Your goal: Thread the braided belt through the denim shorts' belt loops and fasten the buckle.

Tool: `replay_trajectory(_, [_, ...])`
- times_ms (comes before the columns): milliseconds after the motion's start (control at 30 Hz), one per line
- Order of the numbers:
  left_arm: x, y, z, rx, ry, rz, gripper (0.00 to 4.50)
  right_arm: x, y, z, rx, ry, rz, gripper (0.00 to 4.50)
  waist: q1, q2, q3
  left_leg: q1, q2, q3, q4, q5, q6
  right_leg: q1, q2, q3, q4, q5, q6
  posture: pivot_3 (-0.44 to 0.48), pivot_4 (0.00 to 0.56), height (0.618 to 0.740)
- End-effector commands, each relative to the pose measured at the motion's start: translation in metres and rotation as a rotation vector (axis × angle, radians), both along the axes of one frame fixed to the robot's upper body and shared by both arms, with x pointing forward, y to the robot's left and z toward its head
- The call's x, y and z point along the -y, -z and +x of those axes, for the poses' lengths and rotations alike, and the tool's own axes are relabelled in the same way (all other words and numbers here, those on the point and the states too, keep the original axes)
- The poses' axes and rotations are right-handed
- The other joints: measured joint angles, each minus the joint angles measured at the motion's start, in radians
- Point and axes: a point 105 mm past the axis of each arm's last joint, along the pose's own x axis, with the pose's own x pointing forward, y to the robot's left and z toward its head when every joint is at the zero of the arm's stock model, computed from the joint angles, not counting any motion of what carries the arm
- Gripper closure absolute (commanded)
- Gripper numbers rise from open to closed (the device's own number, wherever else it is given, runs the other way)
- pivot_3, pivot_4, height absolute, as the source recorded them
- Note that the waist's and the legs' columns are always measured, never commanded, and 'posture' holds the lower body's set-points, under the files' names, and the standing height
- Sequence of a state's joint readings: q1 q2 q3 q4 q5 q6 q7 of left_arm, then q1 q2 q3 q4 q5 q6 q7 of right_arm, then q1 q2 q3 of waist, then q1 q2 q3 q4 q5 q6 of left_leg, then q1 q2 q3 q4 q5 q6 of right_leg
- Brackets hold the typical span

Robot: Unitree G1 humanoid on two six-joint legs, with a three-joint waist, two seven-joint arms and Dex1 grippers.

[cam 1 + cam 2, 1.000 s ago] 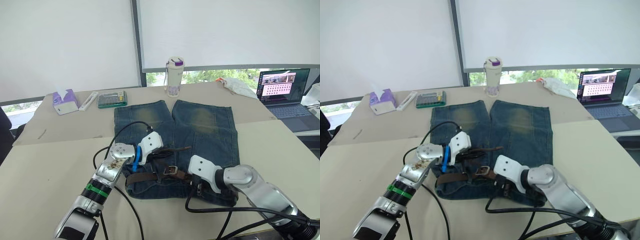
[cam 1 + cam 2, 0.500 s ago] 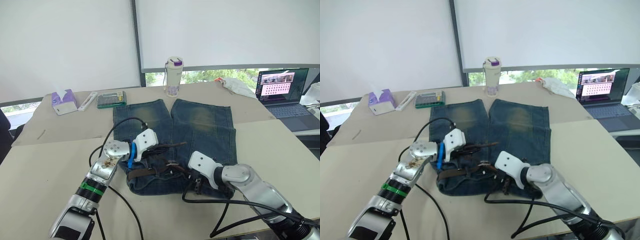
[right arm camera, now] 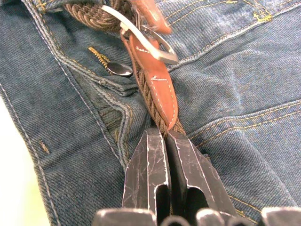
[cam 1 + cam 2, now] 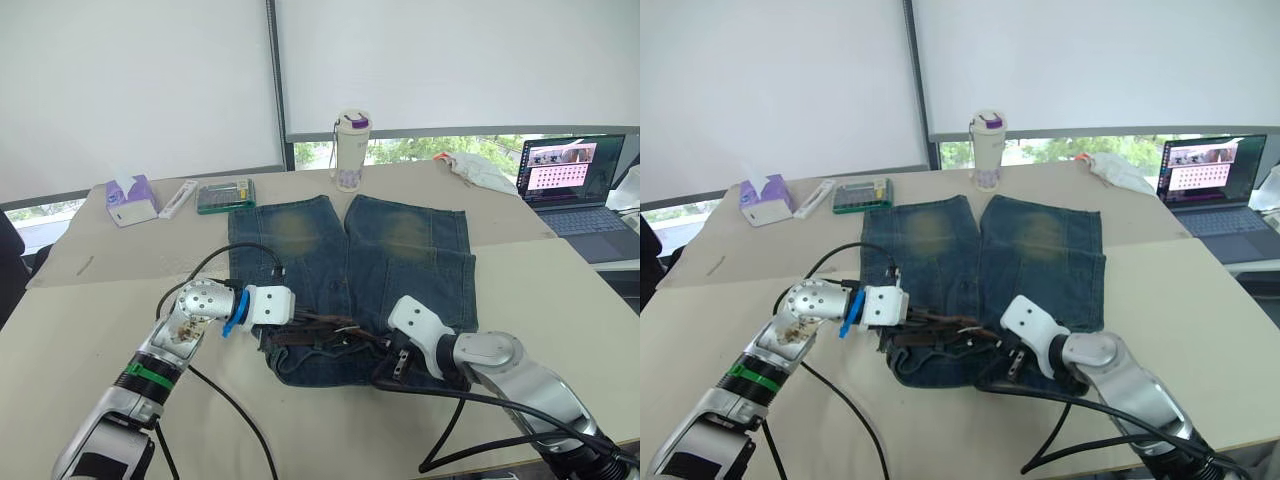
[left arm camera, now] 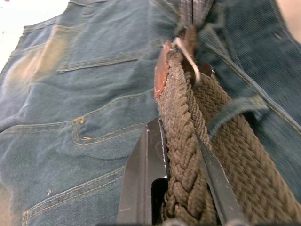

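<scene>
1. since a second ago the left gripper [image 5: 181, 188] has swung from pointing up over the shorts to lying nearly level along the waistband, and the belt, which lay spread flat with its ends apart, is now bunched and drawn tight between the two grippers.
2. the denim shorts [image 4: 400, 250] have ridden up with that pull: the waistband edge is puckered and sits a little farther from the table's near edge than before.
3. my reading: the two belt ends are being brought together at the front, so the threading looks largely done and the fastening is the step in hand.
4. the braided belt [image 5: 186, 141] runs along the waistband, passing under a belt loop [image 5: 233, 110] seen in the left wrist view; the buckle [image 3: 150, 40] lies at the fly, just above the shorts' metal button [image 3: 118, 69].
5. the left gripper's jaws are clamped on the braided strap, one finger on each side of it.
6. the right gripper [image 3: 164, 141] has its jaws pressed together, pinching the strap just below the reddish leather piece [image 3: 157, 89].
7. pose: the left arm reaches in from the left, forearm low, wrist turned toward the centre; the right arm comes from the near right, elbow bent, gripper angled toward the buckle.
8. the buckle is not yet fastened.
</scene>
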State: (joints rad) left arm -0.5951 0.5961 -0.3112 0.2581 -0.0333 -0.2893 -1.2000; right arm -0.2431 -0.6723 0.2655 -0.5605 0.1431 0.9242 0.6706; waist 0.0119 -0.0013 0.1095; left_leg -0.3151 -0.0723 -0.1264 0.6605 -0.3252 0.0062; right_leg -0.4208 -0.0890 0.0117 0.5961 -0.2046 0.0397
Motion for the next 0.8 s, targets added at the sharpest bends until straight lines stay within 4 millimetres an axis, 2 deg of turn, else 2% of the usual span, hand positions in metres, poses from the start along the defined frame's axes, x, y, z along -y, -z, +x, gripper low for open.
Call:
replay_trajectory(33, [-0.009, -0.004, 0.006, 0.050, 0.005, 0.082, 4.50, 0.005, -0.011, 0.005, 0.054, 0.032, -0.002, 4.45, 0.000, 0.000, 0.000, 0.000, 0.000, 0.000, 0.000, 0.000, 0.000, 0.000, 0.000, 0.000, 0.000, 0.000, 0.000, 0.000, 0.150, 0.740])
replay_trajectory(367, [-0.003, -0.004, 0.013, 0.183, 0.111, 0.208, 4.50, 0.002, -0.013, -0.001, 0.081, -0.014, -0.024, 4.45, 0.000, 0.000, 0.000, 0.000, 0.000, 0.000, 0.000, 0.000, 0.001, 0.000, 0.000, 0.000, 0.000, 0.000, 0.000, 0.000, 0.150, 0.740])
replay_trajectory(500, [0.007, -0.008, 0.010, 0.210, 0.181, 0.192, 4.50, -0.005, -0.016, -0.002, 0.105, -0.045, -0.014, 4.45, -0.001, 0.000, 0.000, 0.000, 0.000, 0.000, 0.000, 0.001, 0.001, 0.000, 0.000, -0.001, 0.000, 0.000, 0.000, 0.000, 0.150, 0.740])
replay_trajectory(667, [0.019, -0.013, 0.003, 0.163, 0.244, 0.137, 4.50, -0.012, -0.012, -0.008, 0.091, -0.092, -0.004, 4.45, -0.003, 0.000, 0.000, 0.000, 0.000, 0.000, 0.000, 0.001, 0.001, 0.000, 0.000, -0.001, 0.000, 0.000, 0.000, 0.000, 0.150, 0.740])
replay_trajectory(800, [0.018, -0.011, -0.002, 0.130, 0.273, 0.137, 4.50, -0.004, -0.012, -0.004, 0.111, -0.036, -0.007, 4.45, -0.005, 0.000, 0.000, 0.000, 0.000, 0.000, 0.000, 0.001, 0.001, 0.000, 0.001, -0.001, 0.000, 0.000, 0.000, 0.000, 0.150, 0.740])
